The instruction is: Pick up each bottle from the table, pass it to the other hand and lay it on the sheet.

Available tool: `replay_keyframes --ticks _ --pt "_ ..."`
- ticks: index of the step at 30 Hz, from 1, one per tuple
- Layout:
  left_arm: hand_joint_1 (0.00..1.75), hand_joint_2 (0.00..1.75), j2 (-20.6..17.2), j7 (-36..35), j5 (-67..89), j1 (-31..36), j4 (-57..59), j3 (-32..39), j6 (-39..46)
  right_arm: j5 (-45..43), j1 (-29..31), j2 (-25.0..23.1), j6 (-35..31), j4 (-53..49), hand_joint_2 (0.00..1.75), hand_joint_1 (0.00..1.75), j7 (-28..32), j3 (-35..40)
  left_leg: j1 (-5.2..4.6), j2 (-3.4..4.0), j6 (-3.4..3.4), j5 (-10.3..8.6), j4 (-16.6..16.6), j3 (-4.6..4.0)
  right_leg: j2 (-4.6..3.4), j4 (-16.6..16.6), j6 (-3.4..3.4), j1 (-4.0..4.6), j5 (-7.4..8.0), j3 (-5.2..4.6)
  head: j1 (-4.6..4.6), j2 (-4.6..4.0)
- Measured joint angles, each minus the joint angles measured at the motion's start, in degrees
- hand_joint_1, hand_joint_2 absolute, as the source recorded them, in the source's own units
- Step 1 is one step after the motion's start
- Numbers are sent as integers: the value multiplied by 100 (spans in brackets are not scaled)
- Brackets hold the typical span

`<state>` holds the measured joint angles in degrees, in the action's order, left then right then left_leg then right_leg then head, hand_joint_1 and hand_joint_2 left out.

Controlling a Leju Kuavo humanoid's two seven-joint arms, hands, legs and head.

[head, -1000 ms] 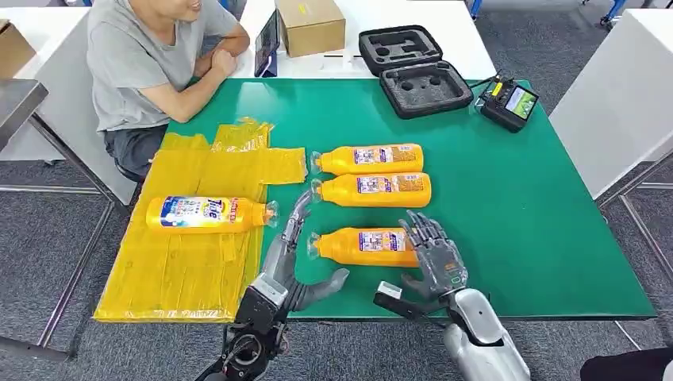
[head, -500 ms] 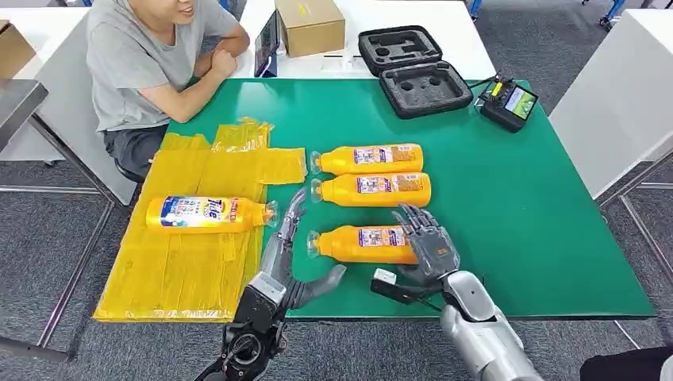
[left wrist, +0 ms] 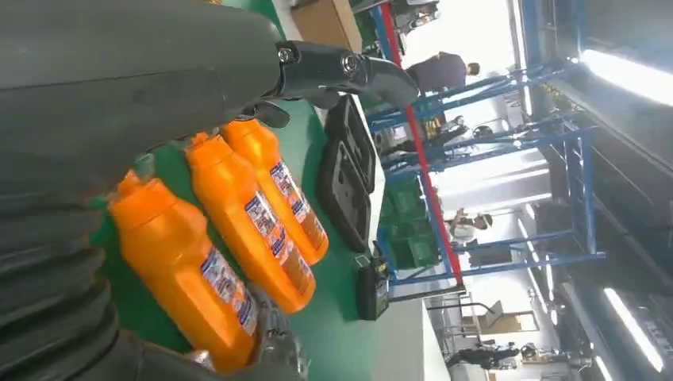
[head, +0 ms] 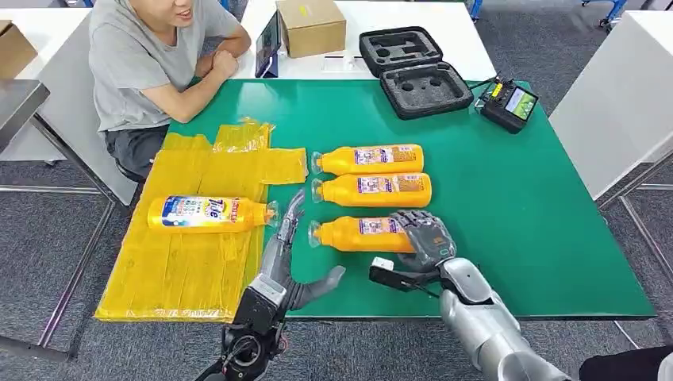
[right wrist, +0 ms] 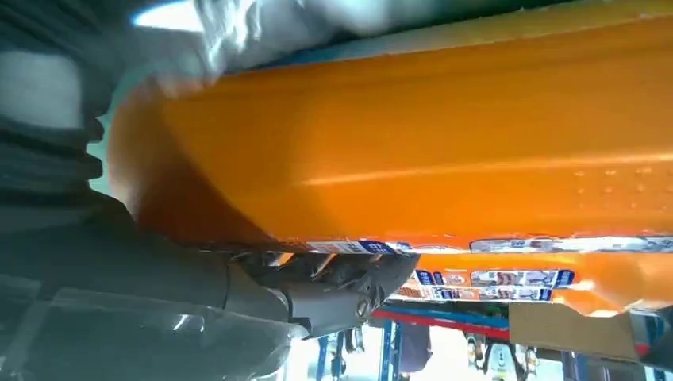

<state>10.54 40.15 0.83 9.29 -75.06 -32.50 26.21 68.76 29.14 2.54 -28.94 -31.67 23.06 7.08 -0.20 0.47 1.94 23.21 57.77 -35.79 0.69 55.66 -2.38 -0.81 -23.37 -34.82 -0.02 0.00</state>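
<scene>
Silver right arm (head: 484, 325), dark grey hand (head: 424, 238), seemingly a black wrist box (head: 389, 278).

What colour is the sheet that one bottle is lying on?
Yellow. The sheet shows best in the head view, with the bottle lying on it.

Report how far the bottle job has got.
Done: one bottle already lies on the yellow sheet. In hand: the right hand is closed over the base end of the nearest bottle, which lies on the green table; the left hand waits open beside its cap. Left: that handover, plus the middle bottle and the far bottle.
</scene>
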Motion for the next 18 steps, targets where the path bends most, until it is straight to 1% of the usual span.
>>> replay_keyframes --ticks 6,10,14,15,17,18 --pt "0 175 0 0 13 -4 0 0 39 -251 136 11 347 111 175 175 192 -24 0 2 -1 4 0 26 -1 -1 1 0 -2 24 0 0" --pt "0 175 0 0 20 -10 0 0 87 -809 208 22 857 164 175 175 649 -177 0 2 -3 7 0 47 -3 -2 2 1 -3 43 2 0" --pt "0 175 0 0 20 -12 0 0 96 -865 218 24 938 194 175 175 702 -254 2 2 -3 8 0 62 -4 -2 2 2 -3 57 0 0" --pt "0 175 0 0 20 -12 0 0 109 -1021 218 24 1025 212 175 175 805 -278 2 2 -3 8 0 65 -4 -2 2 2 -3 59 0 0" --pt "0 175 0 0 31 -19 -20 0 193 -1609 240 26 1537 219 175 175 1199 -448 5 3 -11 13 0 72 -6 -2 2 3 -3 63 0 0" --pt "0 175 0 0 41 -29 -61 0 282 -1861 227 24 1685 218 175 175 1334 -551 5 3 -11 13 0 74 -7 -2 2 3 -3 66 2 0"
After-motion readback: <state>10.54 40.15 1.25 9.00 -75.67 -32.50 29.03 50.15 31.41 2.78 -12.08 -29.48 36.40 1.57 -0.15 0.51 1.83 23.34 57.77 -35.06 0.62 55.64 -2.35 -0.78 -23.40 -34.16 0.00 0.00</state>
